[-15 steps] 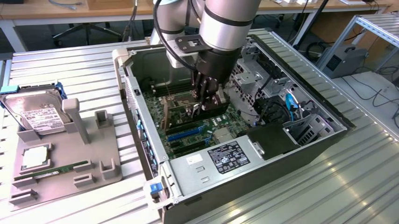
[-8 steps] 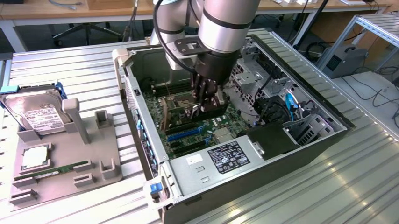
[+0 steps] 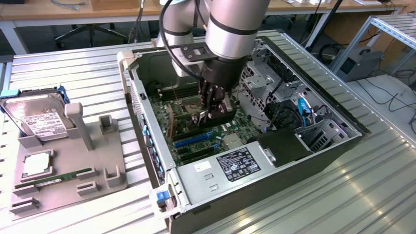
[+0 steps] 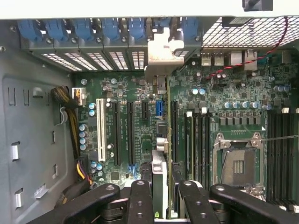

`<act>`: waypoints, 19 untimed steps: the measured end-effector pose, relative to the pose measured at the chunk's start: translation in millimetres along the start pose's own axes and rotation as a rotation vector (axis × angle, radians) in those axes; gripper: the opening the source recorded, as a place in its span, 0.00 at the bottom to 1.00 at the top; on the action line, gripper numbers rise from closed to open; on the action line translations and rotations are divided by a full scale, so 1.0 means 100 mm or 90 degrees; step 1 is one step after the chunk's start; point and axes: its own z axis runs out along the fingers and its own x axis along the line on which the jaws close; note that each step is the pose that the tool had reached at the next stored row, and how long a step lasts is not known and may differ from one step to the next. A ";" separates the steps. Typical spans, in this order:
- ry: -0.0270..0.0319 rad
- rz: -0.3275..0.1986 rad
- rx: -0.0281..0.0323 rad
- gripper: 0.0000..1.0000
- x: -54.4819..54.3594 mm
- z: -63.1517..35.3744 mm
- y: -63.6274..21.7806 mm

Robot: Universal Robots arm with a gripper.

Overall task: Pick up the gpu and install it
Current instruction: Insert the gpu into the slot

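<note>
The black multi-fingered gripper (image 4: 160, 198) is closed on the gpu (image 4: 159, 179), a thin dark card seen edge-on, its fingers (image 4: 140, 200) pinching both faces so it hangs upright over the green motherboard (image 4: 233, 107), seemingly lined up with a long black expansion slot (image 4: 174, 133). The card's silver metal bracket (image 4: 161, 58) reaches the rear wall of the open black computer case (image 3: 325, 156), probably to meet a slot opening there. Beyond the case, at the exterior view's left edge of the ribbed metal tabletop (image 3: 71, 73), a grey moulded tray (image 3: 62, 170) keeps a silver hard drive (image 3: 39, 117) and a slim green RAM stick (image 3: 62, 176) in their own recesses.
</note>
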 end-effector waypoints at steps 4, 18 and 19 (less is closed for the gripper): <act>0.0000 0.000 0.0000 0.27 0.00 0.023 0.016; 0.0000 0.000 0.0000 0.27 -0.02 0.109 0.073; 0.0001 0.000 0.0000 0.27 -0.02 0.114 0.081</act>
